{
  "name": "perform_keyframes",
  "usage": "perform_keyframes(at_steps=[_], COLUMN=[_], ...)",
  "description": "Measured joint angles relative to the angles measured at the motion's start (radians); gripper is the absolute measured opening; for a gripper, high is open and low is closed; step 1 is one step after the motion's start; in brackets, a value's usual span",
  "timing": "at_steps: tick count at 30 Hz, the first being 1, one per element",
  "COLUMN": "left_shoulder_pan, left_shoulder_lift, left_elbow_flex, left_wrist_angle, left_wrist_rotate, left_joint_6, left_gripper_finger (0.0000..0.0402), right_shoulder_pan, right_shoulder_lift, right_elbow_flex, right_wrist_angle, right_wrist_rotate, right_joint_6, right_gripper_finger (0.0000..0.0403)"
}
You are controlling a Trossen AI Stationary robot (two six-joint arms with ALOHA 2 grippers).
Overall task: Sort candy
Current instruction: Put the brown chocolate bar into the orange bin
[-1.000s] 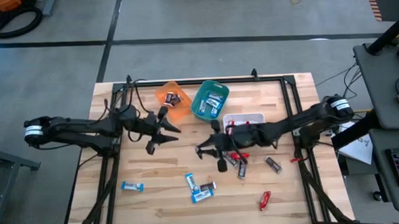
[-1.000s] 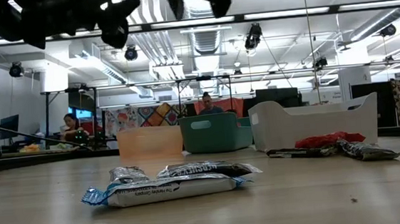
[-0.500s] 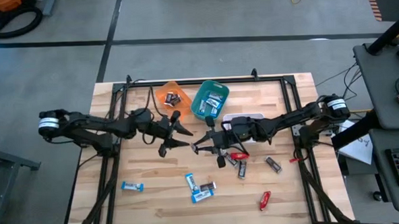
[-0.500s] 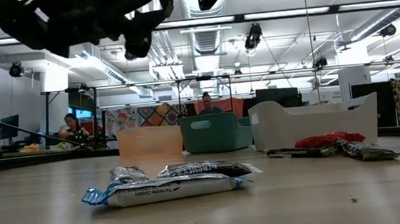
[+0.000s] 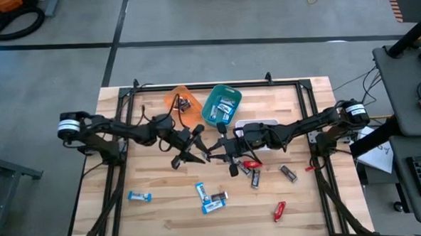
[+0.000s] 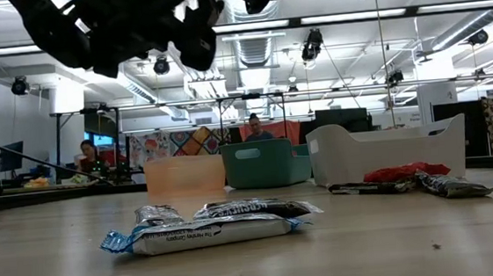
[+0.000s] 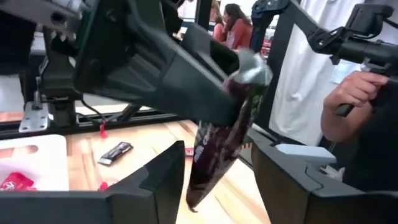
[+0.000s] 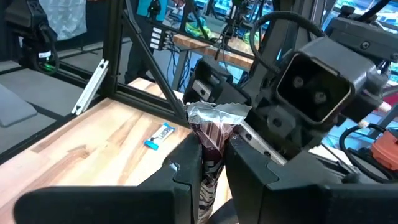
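Observation:
My right gripper [image 5: 215, 150] hovers over the middle of the table, shut on a dark brown candy bar [image 7: 217, 140] with a silver crimped end [image 8: 217, 114]. My left gripper [image 7: 217, 167] faces it from the table's left. It is open, with one finger on either side of the bar's lower end and a gap on both sides. Several blue, red and dark candy bars lie flat on the table, among them a blue one [image 5: 139, 197] and a red one [image 5: 279, 211]. My right gripper pinches the dark bar between its two fingers [image 8: 186, 168], just behind the silver crimped end [image 7: 252, 67], which sticks out past the fingertips. The fingers come level from the table's right. The bar is lifted clear of the table and slants down from the hold.
Orange bin [image 5: 181, 101], teal bin [image 5: 222, 105] and white bin [image 5: 257, 125] stand at the far middle. Loose bars [image 5: 253, 170] lie under the right arm, others near the front [image 6: 209, 225]. Black frame rails run along both table sides. People sit in the room behind.
My left gripper has travelled toward the table's right and slightly down. It has closed in on the right gripper until its fingers stand around the held bar. My right gripper has stayed in place with the bar, rolling a little.

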Motion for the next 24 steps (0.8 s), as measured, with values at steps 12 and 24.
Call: perform_keyframes(at_steps=[12, 24], left_shoulder_pan=[0.000, 0.077], left_shoulder_lift=[0.015, -0.022], left_elbow_flex=[0.014, 0.014], left_wrist_angle=[0.002, -0.183], left_wrist_rotate=[0.000, -0.003], left_joint_6=[0.000, -0.028], left_gripper_finger=[0.0014, 0.0043], right_shoulder_pan=[-0.002, -0.004], right_shoulder_lift=[-0.006, -0.101], right_elbow_flex=[0.000, 0.001], right_wrist_angle=[-0.007, -0.142], right_wrist_rotate=[0.002, 0.200], right_joint_6=[0.036, 0.147], right_gripper_finger=[0.0069, 0.0158])
